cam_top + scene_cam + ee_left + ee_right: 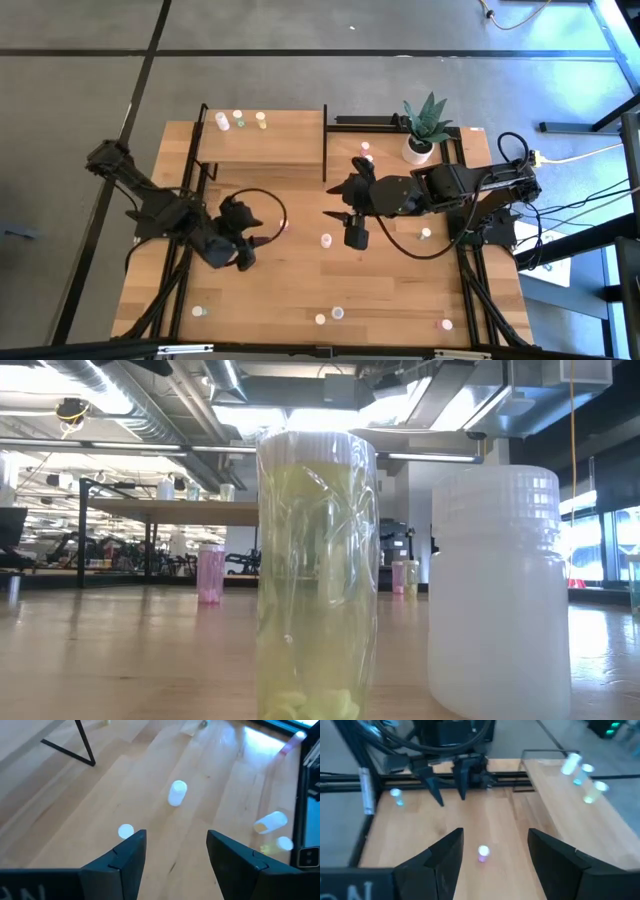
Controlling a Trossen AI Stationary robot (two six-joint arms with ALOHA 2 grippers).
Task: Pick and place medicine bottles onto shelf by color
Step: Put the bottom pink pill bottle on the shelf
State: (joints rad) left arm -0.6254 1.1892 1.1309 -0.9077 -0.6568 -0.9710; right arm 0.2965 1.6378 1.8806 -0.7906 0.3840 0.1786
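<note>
Three medicine bottles [238,120] are being shown already standing in a row on the shelf [262,148] at the far left of the counter [300,290]; their top colours cannot be told apart for sure. The larger share is being left undone: bottles are lying scattered over the counter, one near the middle [326,240], one beside the right arm's cable [425,234], several along the near edge [337,313], and two close to the potted plant [424,128]. By this reckoning the task is being judged as only partly finished.

The left gripper [246,262] is being held low over the counter's left half, pointed toward the middle. In the left wrist view its jaws are standing apart with nothing between them, and a white-topped bottle [176,792] is being framed ahead of them, upright and untouched.

The right gripper [357,237] is being stretched from the right side toward the middle of the counter, wrist bent downward. Its jaws are spread and empty too; in the right wrist view a pink-bodied bottle [483,853] is being seen between and just ahead of them, standing on the counter, not grasped. That bottle is being judged the likely next pick.
</note>
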